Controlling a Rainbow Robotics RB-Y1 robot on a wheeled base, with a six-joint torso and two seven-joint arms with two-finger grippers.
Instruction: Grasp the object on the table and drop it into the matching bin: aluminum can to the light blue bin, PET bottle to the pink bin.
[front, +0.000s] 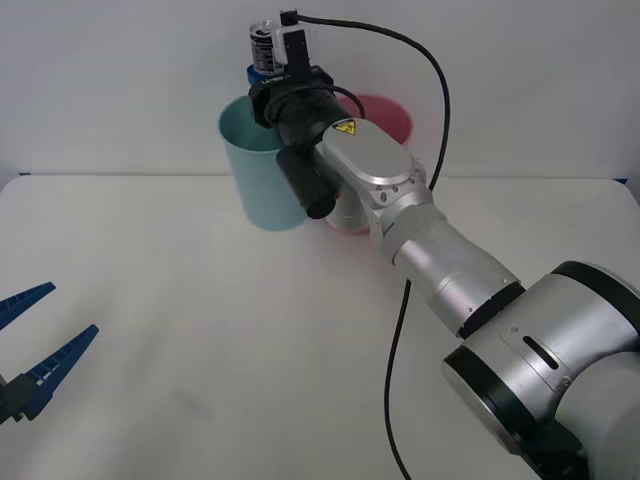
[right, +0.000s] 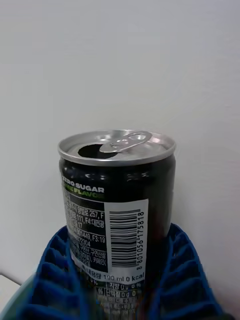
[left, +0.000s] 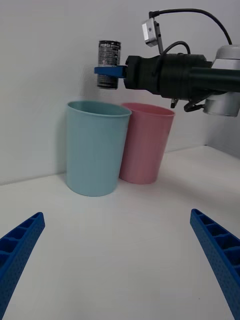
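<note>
Right claw (front: 262, 72) is gripping the aluminum can (front: 263, 47), blue fingers (right: 186, 280) clamping its lower body from both sides. I'm seeing the can upright in the right wrist view (right: 117, 200), silver top up, tab opening showing, barcode facing the camera. It's hanging in the air above the light blue bin (front: 262, 170), over the bin's open mouth near its rear rim, not touching it. From the left wrist view the can (left: 109, 64) is sitting clearly above the bin's rim (left: 97, 147), with a gap between them.

Light blue bin is standing upright near the far edge of the table (front: 200, 330), roughly mid-width. Pink bin (front: 385, 120) is standing just beside it on the robot's right, touching or nearly so; my right arm is covering most of it in the front view, but the left wrist view is showing it (left: 145, 142) upright.

Left claw (front: 35, 350) is resting open, fingers spread wide, low over the table's near left corner, holding nothing, well apart from both bins.
</note>
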